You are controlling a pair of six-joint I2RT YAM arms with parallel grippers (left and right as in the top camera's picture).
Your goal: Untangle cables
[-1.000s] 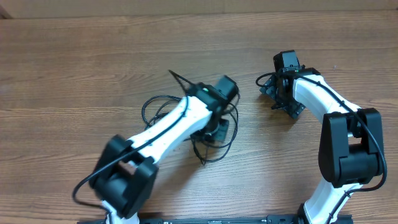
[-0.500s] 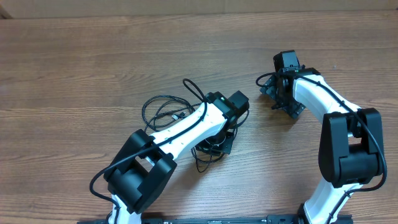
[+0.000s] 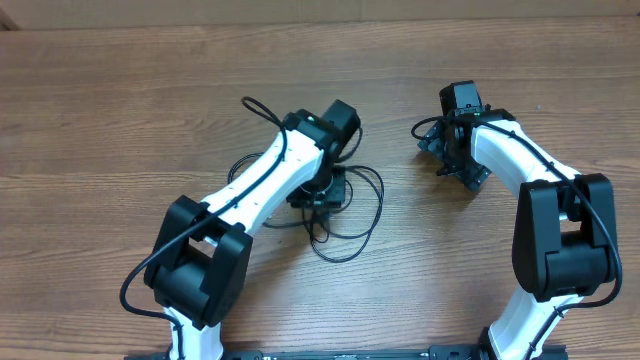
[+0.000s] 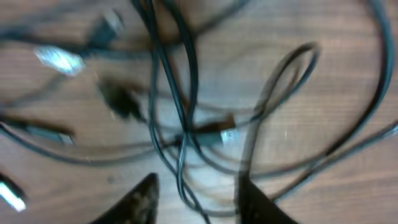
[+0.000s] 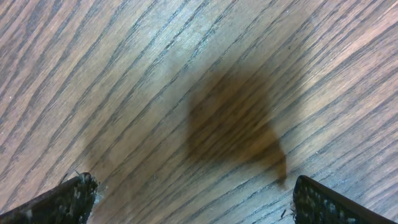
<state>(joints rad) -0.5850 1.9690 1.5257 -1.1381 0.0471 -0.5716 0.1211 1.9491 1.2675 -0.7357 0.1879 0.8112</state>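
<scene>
The wooden surface (image 3: 120, 110) carries everything. Overhead, the left arm (image 3: 255, 190) stretches forward, elbow bent and wrist pitched down, with the cables (image 3: 340, 260) spilling out from under its tool. The right arm (image 3: 520, 160) curls inward, its tool well apart from them. Only the blurred left wrist view shows the left tool (image 4: 196, 202) partly spread, strands running through the gap and silver plugs (image 4: 59, 59) ahead. The right tool (image 5: 199, 199) gapes wide above wood grain.
</scene>
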